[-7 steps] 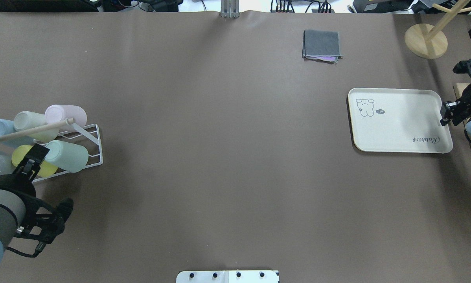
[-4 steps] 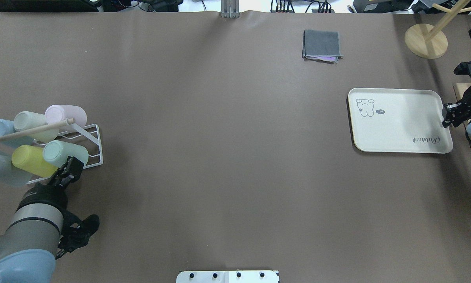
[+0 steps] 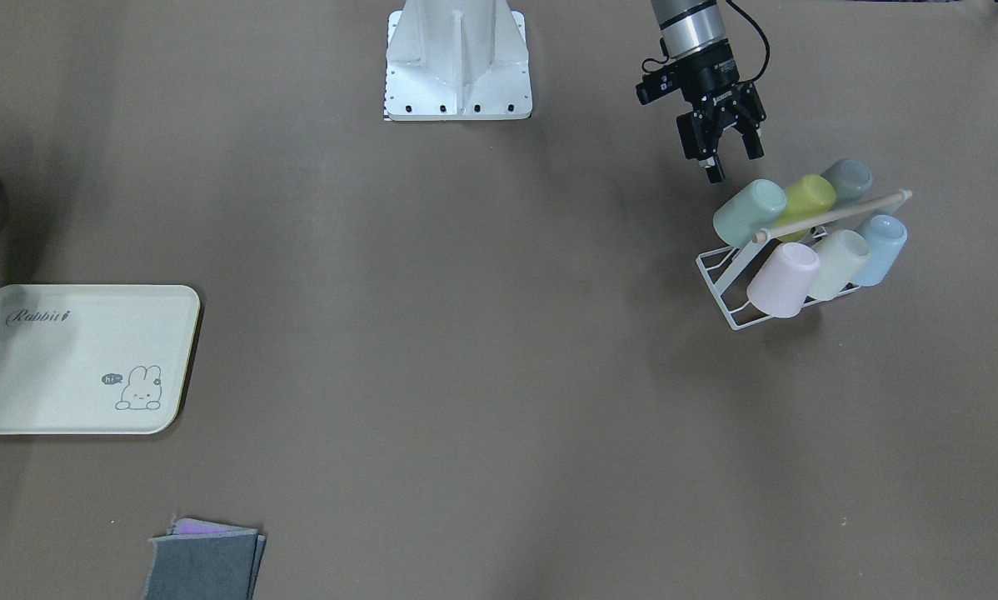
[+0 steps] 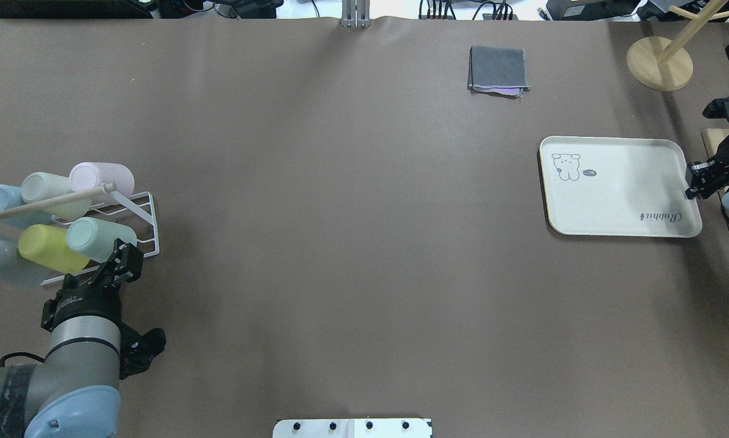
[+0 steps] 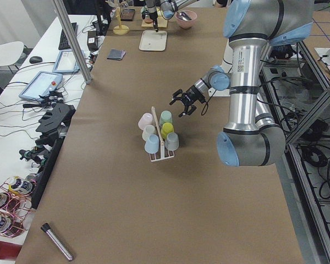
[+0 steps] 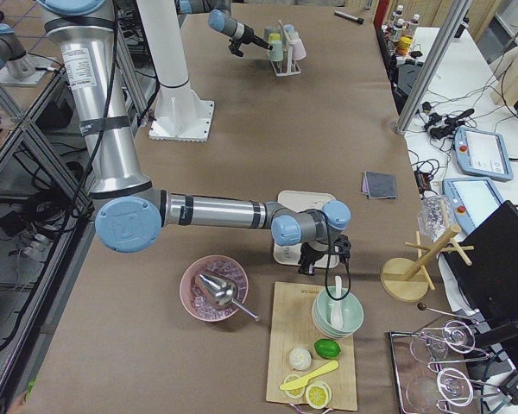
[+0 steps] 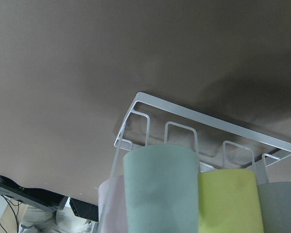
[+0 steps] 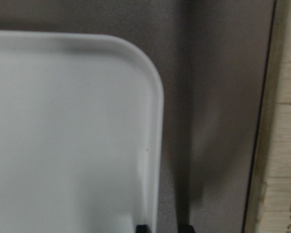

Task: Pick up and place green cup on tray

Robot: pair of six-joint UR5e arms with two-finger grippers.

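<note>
The mint-green cup [image 4: 100,238] stands upside down in a white wire rack [image 4: 144,210] at the table's left, nearest the front corner; it also shows in the front view [image 3: 749,212] and fills the bottom of the left wrist view [image 7: 160,191]. My left gripper [image 4: 123,260] is open and empty, just in front of the cup and pointing at it, not touching. The cream tray [image 4: 620,194] with "Rabbit" lettering lies flat at the far right. My right gripper [image 4: 692,184] is closing on the tray's rim [image 8: 157,145], one finger on either side.
The rack also holds yellow [image 4: 51,248], grey, blue, pale cream-green and pink [image 4: 101,176] cups under a wooden rod [image 4: 42,204]. A folded grey cloth [image 4: 498,70] lies at the back. A wooden stand [image 4: 659,62] and a cutting board [image 6: 315,349] with food are by the tray.
My left arm has swung from over the yellow cup to the front of the green cup. The right gripper has drifted slightly right, and the tray has shifted with it.
</note>
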